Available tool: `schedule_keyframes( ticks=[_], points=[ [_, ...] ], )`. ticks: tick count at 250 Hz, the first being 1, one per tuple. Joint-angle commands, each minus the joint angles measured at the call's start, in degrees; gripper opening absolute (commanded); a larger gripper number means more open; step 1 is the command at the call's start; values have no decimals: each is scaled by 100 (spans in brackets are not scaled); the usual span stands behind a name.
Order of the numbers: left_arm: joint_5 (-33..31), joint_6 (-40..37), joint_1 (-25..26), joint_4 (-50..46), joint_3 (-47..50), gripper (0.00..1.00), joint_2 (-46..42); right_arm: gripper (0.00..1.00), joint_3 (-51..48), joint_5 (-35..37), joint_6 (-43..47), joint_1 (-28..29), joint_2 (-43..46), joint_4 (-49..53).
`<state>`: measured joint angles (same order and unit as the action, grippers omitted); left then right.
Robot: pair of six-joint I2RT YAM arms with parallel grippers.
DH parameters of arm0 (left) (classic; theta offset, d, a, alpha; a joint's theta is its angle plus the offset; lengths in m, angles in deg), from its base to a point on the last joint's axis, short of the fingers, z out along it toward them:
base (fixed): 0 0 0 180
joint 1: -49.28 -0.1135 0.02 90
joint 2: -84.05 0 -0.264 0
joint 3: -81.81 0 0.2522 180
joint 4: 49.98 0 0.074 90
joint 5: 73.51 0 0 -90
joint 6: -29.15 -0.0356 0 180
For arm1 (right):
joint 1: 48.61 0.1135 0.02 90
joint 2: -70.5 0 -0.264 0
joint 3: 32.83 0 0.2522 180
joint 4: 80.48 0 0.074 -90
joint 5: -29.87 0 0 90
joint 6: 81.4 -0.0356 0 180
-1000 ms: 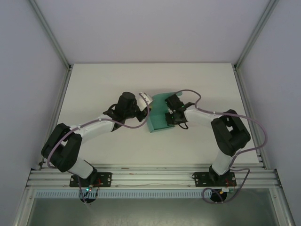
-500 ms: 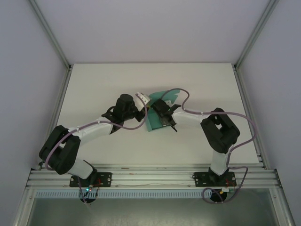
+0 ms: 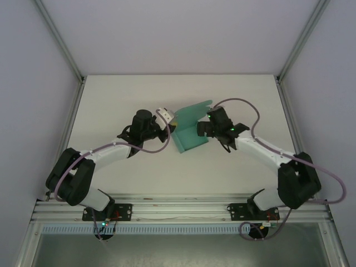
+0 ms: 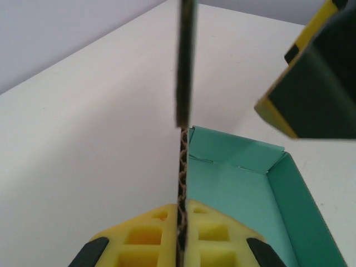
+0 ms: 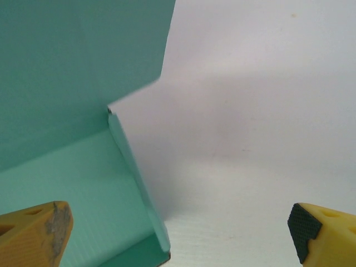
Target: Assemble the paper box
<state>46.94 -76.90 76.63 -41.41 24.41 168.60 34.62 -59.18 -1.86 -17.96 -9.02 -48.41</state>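
Note:
The paper box (image 3: 190,135) is a teal-green open tray with one tall flap standing up at its far side, in the middle of the table. My left gripper (image 3: 171,122) is shut on the left edge of the box's tall flap; in the left wrist view its yellow pads (image 4: 213,228) pinch the card edge of the paper box (image 4: 239,186) from both sides, with the left gripper (image 4: 182,210) low in that view. My right gripper (image 3: 206,129) stands open just right of the box, touching nothing. In the right wrist view the paper box (image 5: 67,111) lies left, the right gripper (image 5: 181,236) spanning its right wall and bare table.
The white table (image 3: 111,100) is bounded by grey walls and aluminium posts on both sides. A dark and yellow finger of the right gripper (image 4: 317,83) hangs close above the box's right side. The arm bases sit on a rail (image 3: 178,208) at the near edge.
My right gripper has opened wide and drawn back to the box's right side, its arm swinging outward. The left gripper stays shut on the tall flap and holds it up.

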Motion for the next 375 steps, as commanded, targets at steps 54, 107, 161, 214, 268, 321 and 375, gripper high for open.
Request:
schedule_keyframes(
  ticks=[54, 107, 161, 214, 268, 321, 375],
  points=[
    [952, -295, -130, -59, -190, 0, 283, 100, -422, -3017, 3271, -1470, 597, -260],
    [1235, -386, -129, -197, -309, 0, 412, 100, 397, -4111, 5503, -1808, -380, 382],
    [1394, -473, -143, -238, -266, 0, 368, 98, 1155, -4485, 6150, -1960, -997, 1026],
    [1313, -418, -182, -94, -239, 0, 316, 58, 1696, -4720, 6780, -1967, -1261, 2373],
    [1230, -331, -204, -20, -260, 0, 333, 37, 1759, -4271, 6731, -1976, -1336, 2574],
    [1073, -281, -203, -39, -206, 0, 185, 78, 1162, -3299, 4977, -1987, -1037, 997],
    [560, -32, -204, 234, 56, 0, -6, 100, -332, -2843, 1964, -1972, 528, -875]
  ],
)
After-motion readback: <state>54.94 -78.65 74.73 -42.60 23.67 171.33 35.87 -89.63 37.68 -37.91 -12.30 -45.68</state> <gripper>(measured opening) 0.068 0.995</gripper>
